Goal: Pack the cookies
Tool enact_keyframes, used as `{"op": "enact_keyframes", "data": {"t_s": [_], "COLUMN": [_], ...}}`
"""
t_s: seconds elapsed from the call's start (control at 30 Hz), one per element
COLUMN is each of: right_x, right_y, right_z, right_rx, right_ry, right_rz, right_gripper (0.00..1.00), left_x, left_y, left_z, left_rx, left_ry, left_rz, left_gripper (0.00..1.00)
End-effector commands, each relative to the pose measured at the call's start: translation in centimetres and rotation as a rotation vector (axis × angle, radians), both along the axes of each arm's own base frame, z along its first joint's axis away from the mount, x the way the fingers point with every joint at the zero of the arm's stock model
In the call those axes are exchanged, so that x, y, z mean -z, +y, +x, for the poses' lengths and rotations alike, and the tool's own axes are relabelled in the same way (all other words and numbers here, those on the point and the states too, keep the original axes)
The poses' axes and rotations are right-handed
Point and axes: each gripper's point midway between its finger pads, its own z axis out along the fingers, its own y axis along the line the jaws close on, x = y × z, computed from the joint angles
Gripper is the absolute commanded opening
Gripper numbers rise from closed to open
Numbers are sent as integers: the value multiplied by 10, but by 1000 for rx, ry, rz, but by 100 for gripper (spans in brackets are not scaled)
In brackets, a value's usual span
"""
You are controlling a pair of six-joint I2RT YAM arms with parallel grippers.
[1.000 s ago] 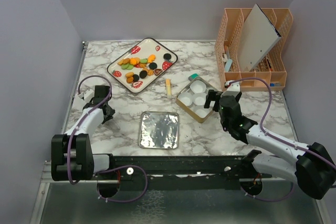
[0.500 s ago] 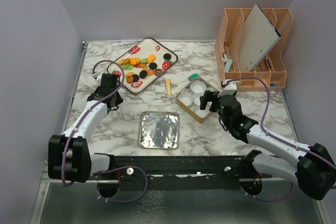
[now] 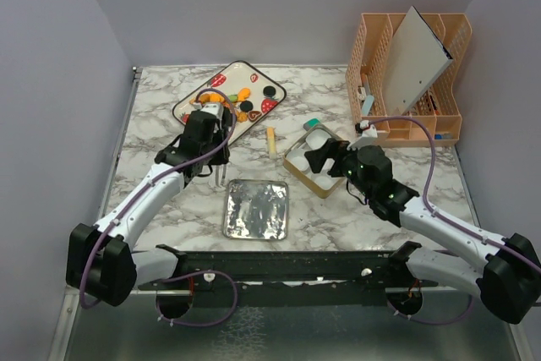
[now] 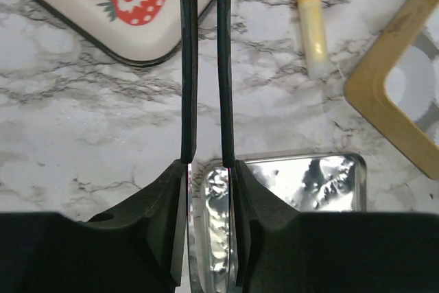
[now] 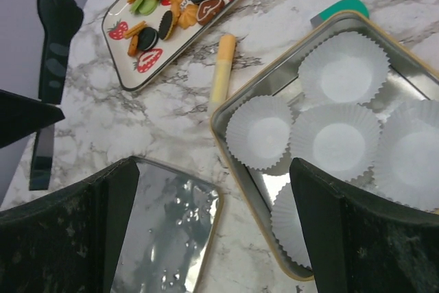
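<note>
The whole table (image 3: 313, 219) is viewed from high behind the arm bases, both wrist views are taken close and angled downward, and the silver lid (image 3: 256, 209), yellow stick (image 3: 271, 139) and printed tray (image 4: 137, 42) are shared by all three.

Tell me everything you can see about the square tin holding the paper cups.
Square, shallow metal tin with rounded corners, gold-coloured rim, shiny silver inside. It sits flat and open-topped on the marble table, turned corner-on to the arms. White pleated paper cups fill it, at least five showing, all empty. A teal object lies at its far corner; a yellow stick lies beside it, apart. The right gripper hovers open above it; nothing grips it.
</note>
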Motion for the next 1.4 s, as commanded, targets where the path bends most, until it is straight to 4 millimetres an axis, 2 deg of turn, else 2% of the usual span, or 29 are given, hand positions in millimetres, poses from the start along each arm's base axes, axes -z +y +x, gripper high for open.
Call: {"op": "enact_keyframes", "data": {"t_s": [0.0,0.23,0.37,0.6,0.83,1.03,1.17,1.37], "right_x": [-27,-45,-50,-37,-18,-11,-9,-9], "right_y": [23,40,51,67,71,67,65,63], "right_z": [-8,-5,-5,-5,-7,-6,-5,-5], "right_rx": [-67,-99,-128,-167,-157,-126,-108,-94], "right_ry": [21,30,48,117,180,198,206,204], "right_rz": [163,290,361,436,489,511,519,536], "right_gripper": [100,100,100,100,96,84,74,50], "left_x": [-27,-37,-39,-36,-38,-40,-39,-41], "left_y": [-54,-117,-144,-182,-207,-216,-222,-223], "left_z": [-10,-32,-42,-54,-61,-62,-67,-69], "left_rx": [223,421,497,587,637,652,676,682], "left_ry": [-66,-106,-124,-127,-143,-162,-172,-195], "left_rz": [-87,-128,-131,-122,-127,-135,-130,-125], "left_gripper": [19,18,18,18,18,18,18,19]}}
